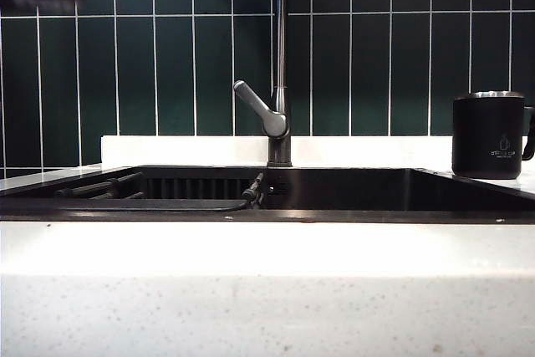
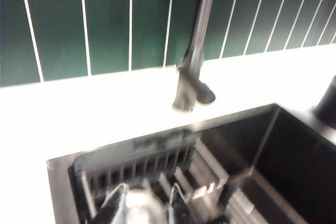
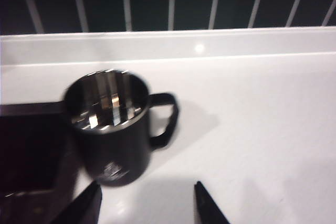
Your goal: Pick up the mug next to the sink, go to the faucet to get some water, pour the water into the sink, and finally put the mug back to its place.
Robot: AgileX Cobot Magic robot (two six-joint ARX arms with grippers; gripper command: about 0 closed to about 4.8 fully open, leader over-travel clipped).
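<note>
So the mug (image 1: 489, 135) is sitting upright on the white counter (image 1: 267, 290) at the right end of the sink (image 1: 351, 194), right by the sink's corner, handle pointing away from the basin. Looking into it from the right wrist view (image 3: 110, 132), we just see shiny steel walls catching reflections; we can't tell if there's any liquid in there, it's a bit blurry. The right gripper (image 3: 147, 203) hangs just in front of the mug with its jaws partly open, only the two dark fingertips (image 3: 86, 200) poking into view, and nothing is between them; the mug isn't touched. Next out, the sink is a dark basin, and we can see a ribbed rack-like insert (image 2: 136, 163) against its back wall plus some dark bars on the left side; no water visible in it as far as we can tell. The faucet (image 1: 280, 64) stands upright on the back ledge about mid-sink, grey lever (image 1: 261, 110) angled up to the left, nothing coming out of it. The left gripper (image 2: 139, 205) is above the left part of the sink, facing the faucet; its fingers are blurry at the frame edge and they're only slightly open. Dark green tiles (image 1: 150, 64) behind it all.
</note>
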